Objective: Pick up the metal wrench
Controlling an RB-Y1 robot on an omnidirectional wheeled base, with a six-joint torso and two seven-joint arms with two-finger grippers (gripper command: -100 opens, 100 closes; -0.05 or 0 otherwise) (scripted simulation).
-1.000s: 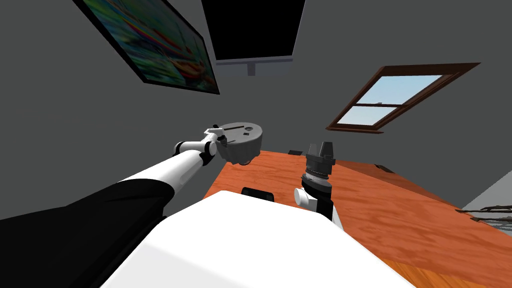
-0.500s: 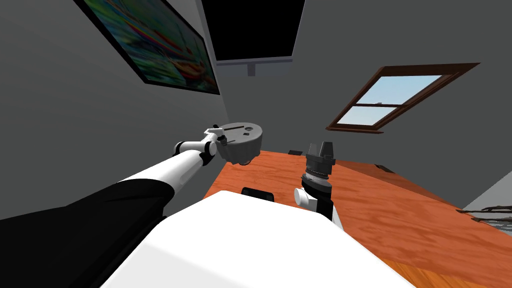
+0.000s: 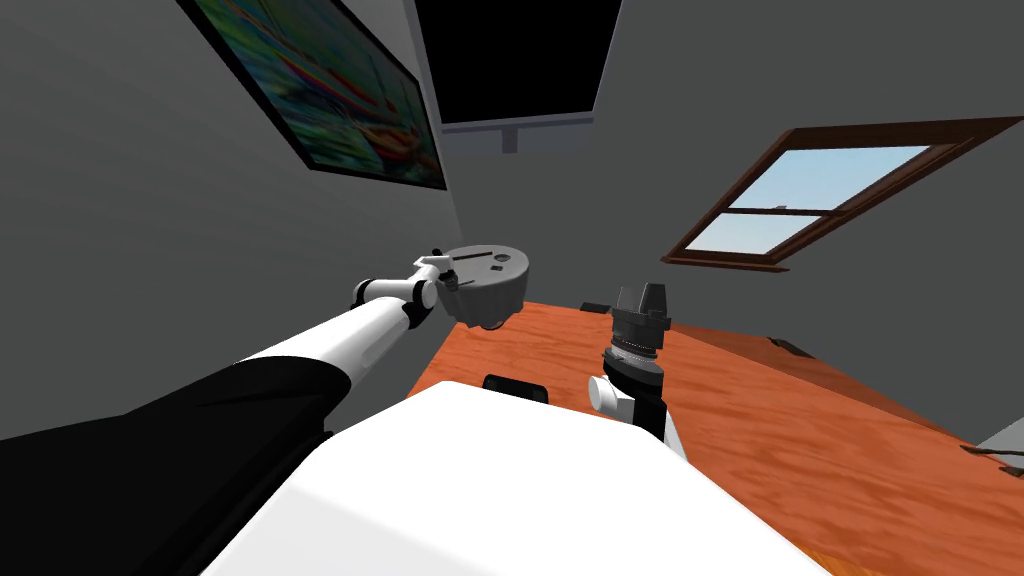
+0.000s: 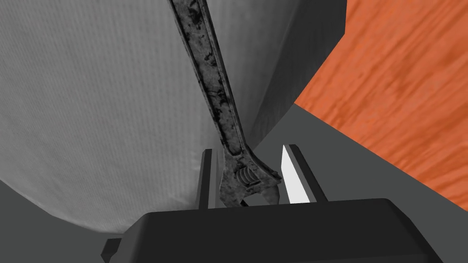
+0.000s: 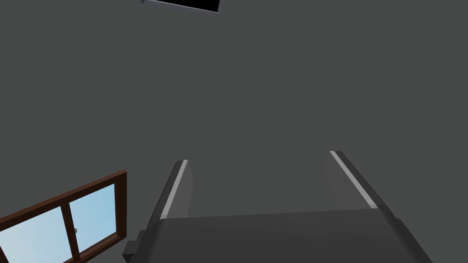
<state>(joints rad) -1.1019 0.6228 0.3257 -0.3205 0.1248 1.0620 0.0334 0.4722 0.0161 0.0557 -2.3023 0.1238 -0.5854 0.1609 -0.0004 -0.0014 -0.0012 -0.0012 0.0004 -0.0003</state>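
Stood close against an orange wood-grain table [image 3: 800,430], the largest thing in the head view. Had the left arm stretched to that table's far left corner, up against a round grey body [image 3: 490,280] with slots in its top; could not tell whether it was a container, and saw nothing inside. Had the left gripper [image 4: 248,149] drawn narrow around the head of the dark, mottled wrench [image 4: 215,91], apparently pressing both its sides. Found the wrench's long axis running straight away from that gripper along the grey ribbed side, handle farthest out. Judged a straight lift to be what was left. Held the right gripper [image 5: 259,156] spread wide, upright over the table's near part, well apart from the wrench.
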